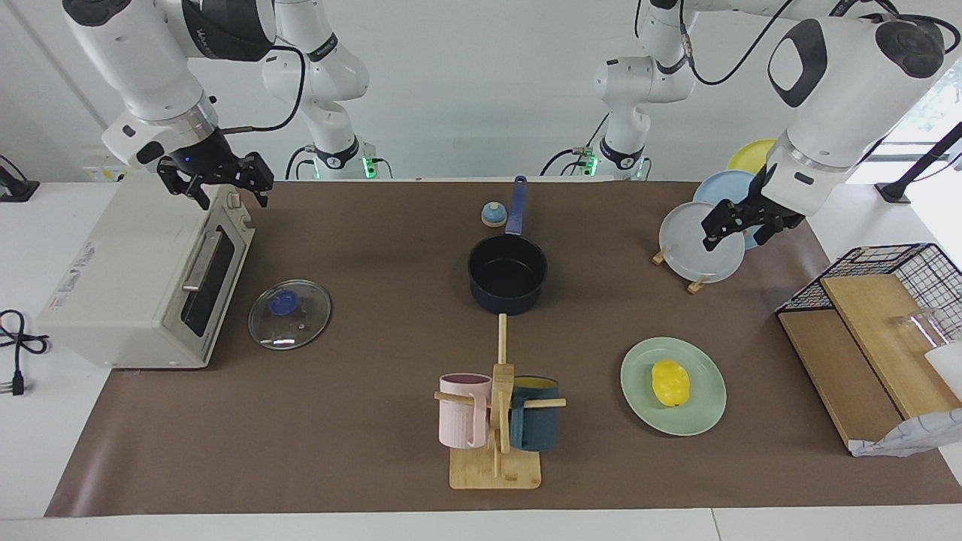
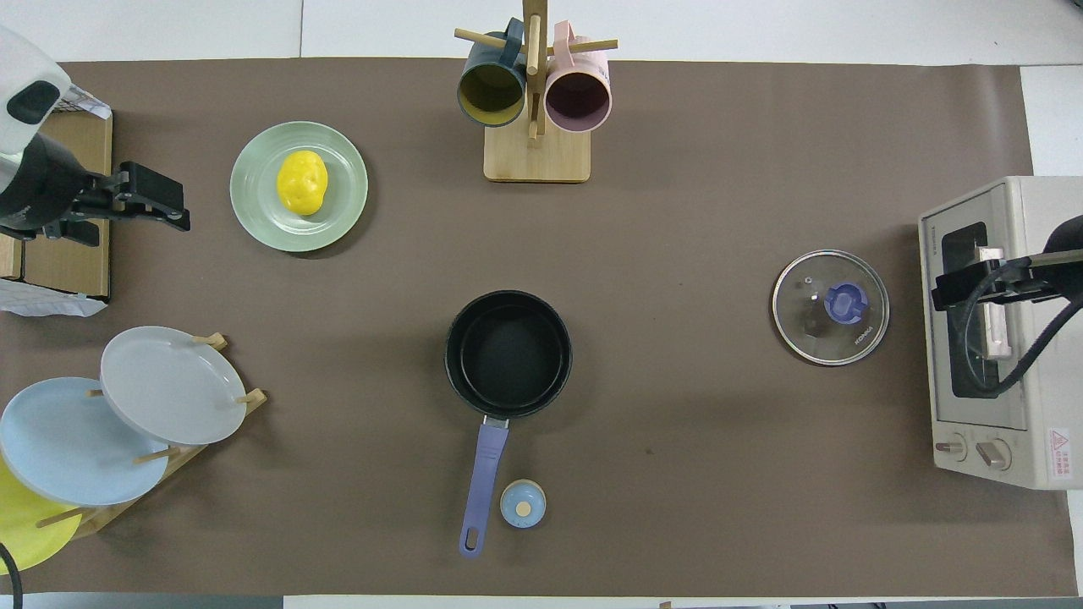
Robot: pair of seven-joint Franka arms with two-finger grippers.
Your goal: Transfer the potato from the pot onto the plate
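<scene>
Yellow potato (image 1: 670, 382) lies on the mint plate (image 1: 703, 409); the pot (image 1: 508, 274) is empty. Both views show both grippers raised, fingers open: left gripper (image 1: 733, 225) near the plate rack (image 1: 695, 284), right gripper (image 1: 218, 184) over the toaster oven (image 1: 143, 278).

You face a plain white wall (image 1: 466, 83); a brown mat (image 1: 376, 361) covers the white table (image 1: 30, 451), with daylight from a window (image 1: 928, 105).

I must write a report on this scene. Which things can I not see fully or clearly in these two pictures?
- Yellow plate: overhead view, cut by the frame edge and covered by the light blue plate.
- Oven door: overhead view, partly hidden by the right gripper above it.
- Wire basket: facing view, cut by the frame edge; its contents are unclear.
- Dial markings on the oven: too small in both views.
</scene>
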